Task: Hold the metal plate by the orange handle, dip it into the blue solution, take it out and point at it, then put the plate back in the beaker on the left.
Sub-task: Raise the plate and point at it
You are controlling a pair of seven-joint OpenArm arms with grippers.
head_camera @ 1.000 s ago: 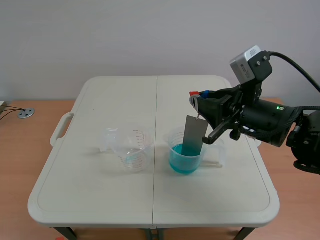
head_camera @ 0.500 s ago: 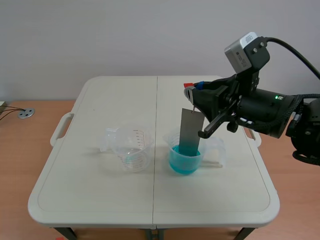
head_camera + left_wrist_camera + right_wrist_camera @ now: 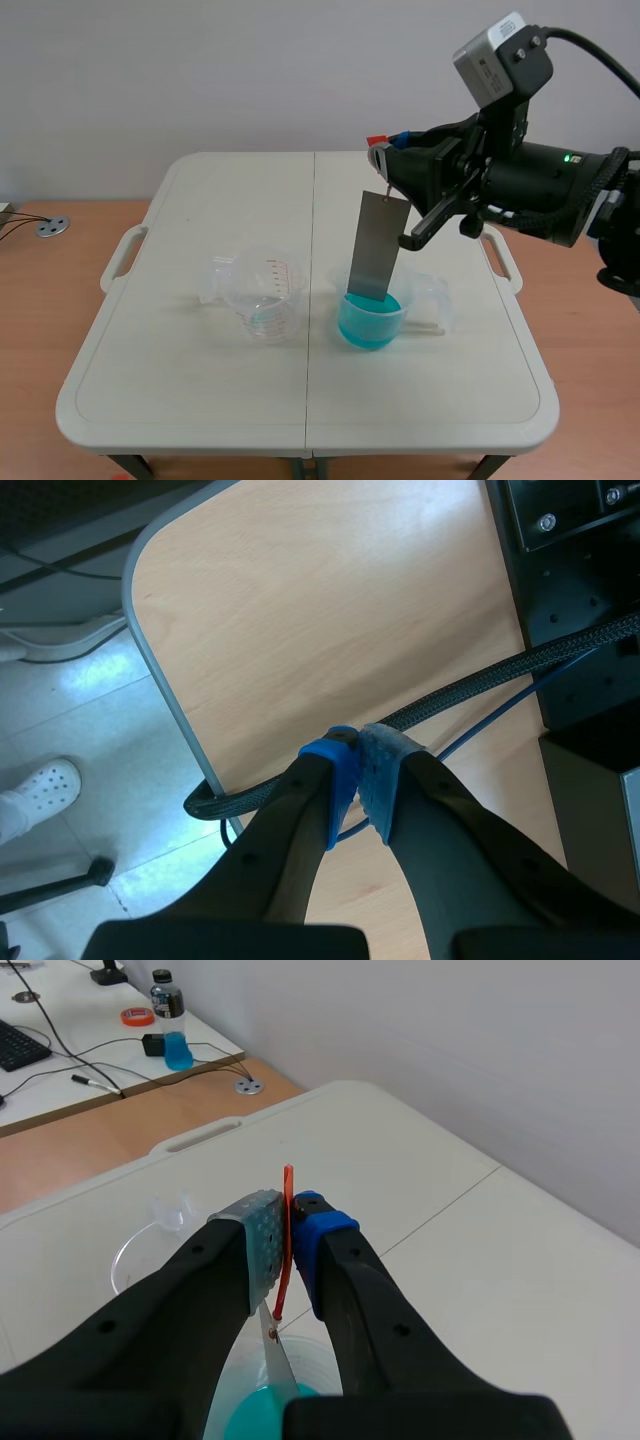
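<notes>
White folding counter (image 3: 180, 380) fills the scene view and carries two clear beakers. Nearest, just right of the centre seam, is the one holding the blue solution (image 3: 370, 320). At its 9 o'clock, near but not touching, stands the beaker on the left (image 3: 262, 297), with only a thin blue layer at its bottom. One metal plate (image 3: 376, 245) hangs slightly tilted over the blue solution, its lower edge inside that beaker's rim. Whether it touches the liquid cannot be told. One arm comes in from 3 o'clock.

Only the right wrist view shows the grip closely. The right fingers (image 3: 255, 1250) are closed on one thin orange handle (image 3: 289, 1185), with a grey pad on one side and a blue pad on the other. Far ahead of them, toward 11 o'clock, a bottle (image 3: 171, 1022) stands on another desk.

Only the left wrist view shows the left fingers (image 3: 340, 775). Their pads are pressed together around nothing, above a wooden surface crossed by a black cable (image 3: 480, 680).
</notes>
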